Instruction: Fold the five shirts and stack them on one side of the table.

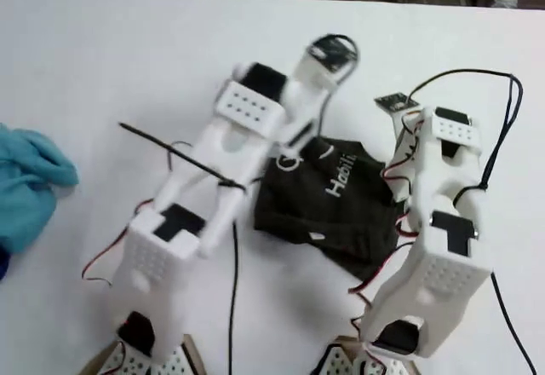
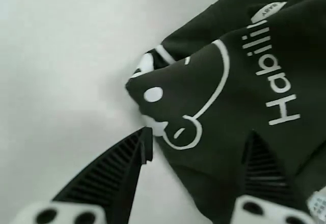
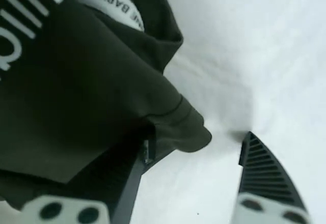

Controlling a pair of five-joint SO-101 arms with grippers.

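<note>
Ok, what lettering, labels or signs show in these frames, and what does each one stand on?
White lettering: one word across the front of the black shirt; brand print, not quoted.
White line-drawn face: beside that word, on the same shirt.
Neck label: white, with small dark print, inside the collar; not quoted.
Small tag: white, at the shirt's edge; too blurred to read.
Teal cloth: no print visible.
</note>
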